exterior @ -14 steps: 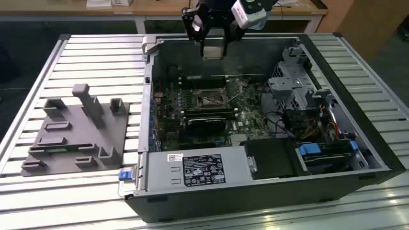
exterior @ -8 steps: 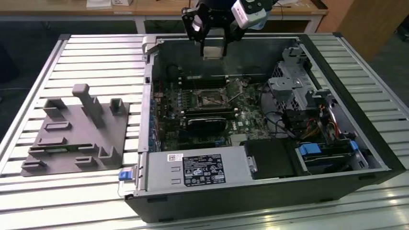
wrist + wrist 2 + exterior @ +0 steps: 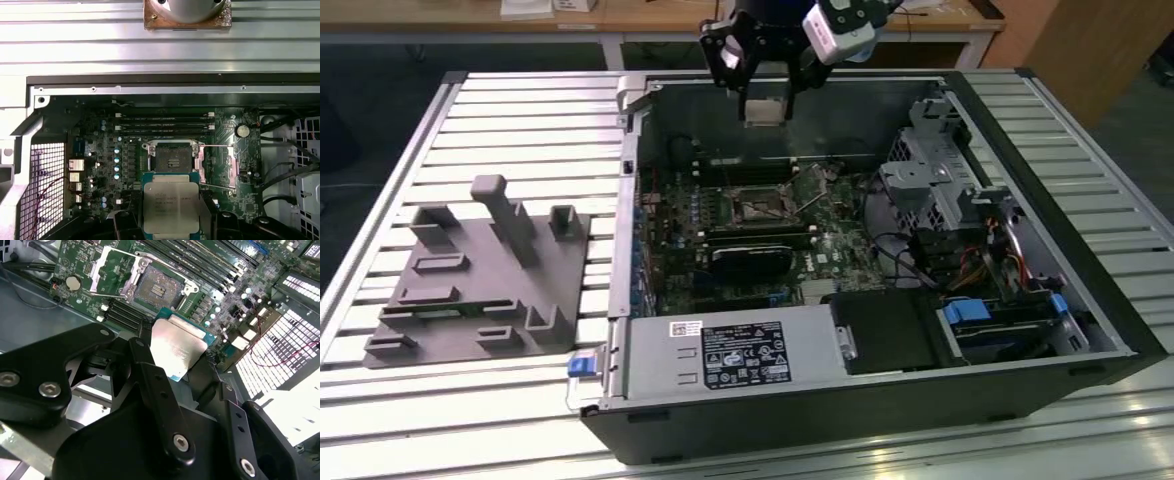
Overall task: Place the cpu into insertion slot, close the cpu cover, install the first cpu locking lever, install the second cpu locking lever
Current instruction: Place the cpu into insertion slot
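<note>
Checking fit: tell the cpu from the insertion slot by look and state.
The cpu has a dull grey metal top; the insertion slot has a dark centre in a silver rim. The cpu is gripped in the hand above the board; the insertion slot sits fixed on it, empty. Both are square.

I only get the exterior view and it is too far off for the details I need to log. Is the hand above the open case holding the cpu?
Observer: Yes. In the second wrist view the hand is shut on the cpu, gripping it by its edges with the grey metal top in plain sight.
Operator: Is anything seated in the insertion slot?
Observer: No. In the first wrist view the insertion slot shows its bare dark centre.
Operator: And the cpu cover?
Observer: In the second wrist view the cpu cover is flipped open beside the slot, and green board shows through its window.
</note>
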### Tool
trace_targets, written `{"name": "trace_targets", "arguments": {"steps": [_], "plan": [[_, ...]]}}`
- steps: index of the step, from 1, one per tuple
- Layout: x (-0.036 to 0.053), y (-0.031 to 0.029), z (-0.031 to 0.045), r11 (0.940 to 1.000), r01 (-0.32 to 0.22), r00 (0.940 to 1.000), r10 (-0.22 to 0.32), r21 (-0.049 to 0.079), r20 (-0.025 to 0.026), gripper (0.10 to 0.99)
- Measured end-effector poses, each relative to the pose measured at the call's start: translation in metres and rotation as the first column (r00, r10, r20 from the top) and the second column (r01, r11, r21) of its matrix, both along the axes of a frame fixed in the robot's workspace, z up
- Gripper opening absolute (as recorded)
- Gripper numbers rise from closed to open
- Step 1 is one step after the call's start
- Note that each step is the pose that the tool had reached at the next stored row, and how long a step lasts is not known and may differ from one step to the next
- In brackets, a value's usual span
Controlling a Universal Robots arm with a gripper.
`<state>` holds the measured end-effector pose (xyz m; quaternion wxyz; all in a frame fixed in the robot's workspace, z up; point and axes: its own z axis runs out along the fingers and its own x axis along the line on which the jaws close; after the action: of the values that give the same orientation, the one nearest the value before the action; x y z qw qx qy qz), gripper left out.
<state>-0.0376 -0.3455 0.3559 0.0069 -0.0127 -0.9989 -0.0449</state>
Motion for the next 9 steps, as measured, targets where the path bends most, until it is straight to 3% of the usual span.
{"name": "trace_targets", "arguments": {"steps": [6,9], "plan": [[0.0,0.0,-0.0053,1.0,0.0,0.9997,0.0,0.0,0.0258,0.541],[0.0,0.0,-0.0097,1.0,0.0,0.9994,0.0,0.0,0.0336,0.541]]}}
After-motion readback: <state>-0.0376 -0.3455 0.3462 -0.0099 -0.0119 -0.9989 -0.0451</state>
